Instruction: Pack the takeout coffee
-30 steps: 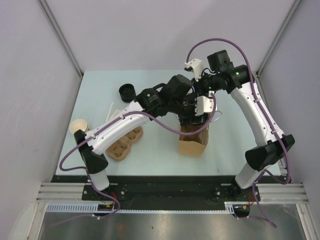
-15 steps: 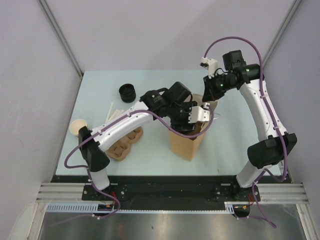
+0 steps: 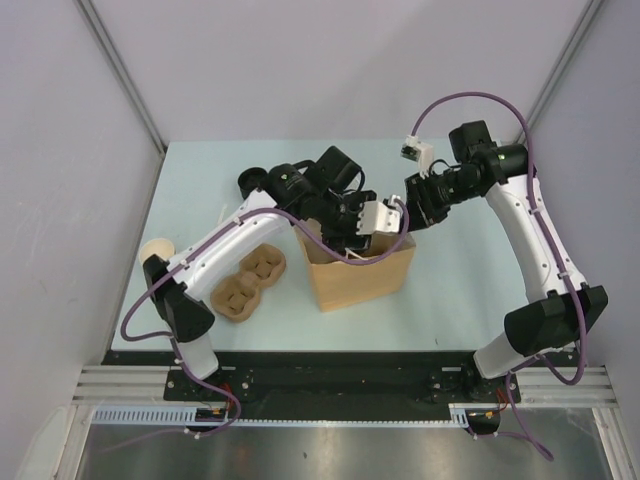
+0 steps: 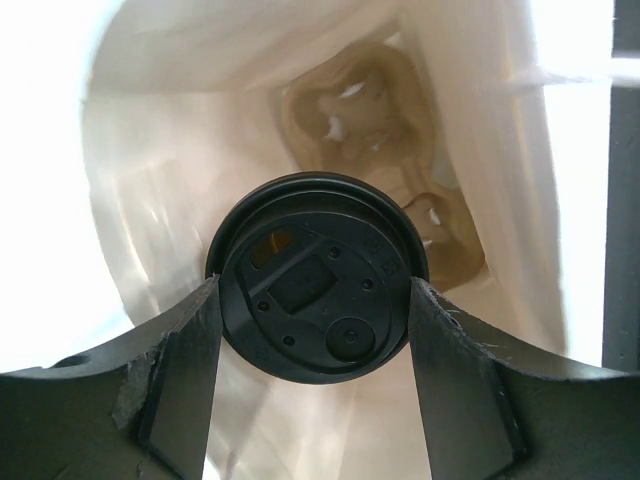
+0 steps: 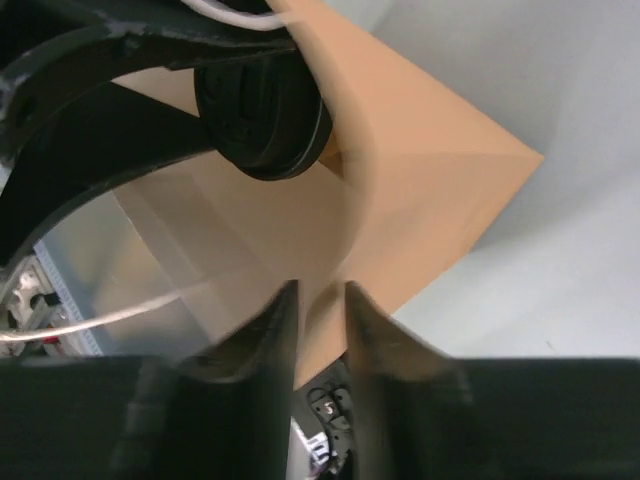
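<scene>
The takeout coffee shows in the left wrist view as a round black lid (image 4: 315,290), its cup body hidden beneath it. My left gripper (image 4: 315,300) is shut on it, one finger on each side, inside the brown paper bag (image 4: 150,200). In the top view the left gripper (image 3: 352,228) sits in the mouth of the bag (image 3: 365,280), and the coffee is hidden there. My right gripper (image 5: 318,300) is opening on the bag's rim (image 5: 430,190), at its far right corner (image 3: 412,205). The lid also shows in the right wrist view (image 5: 265,120).
A brown pulp cup carrier (image 3: 245,285) lies left of the bag. A stack of black lids (image 3: 255,182) stands at the back left. A lidless tan cup (image 3: 155,250) sits at the table's left edge. Pale sticks (image 3: 222,222) lie near the carrier.
The bag has shifted left and now stands wider open. My left gripper has moved back and left with the coffee. My right gripper has moved toward the front and is opening on the rim.
</scene>
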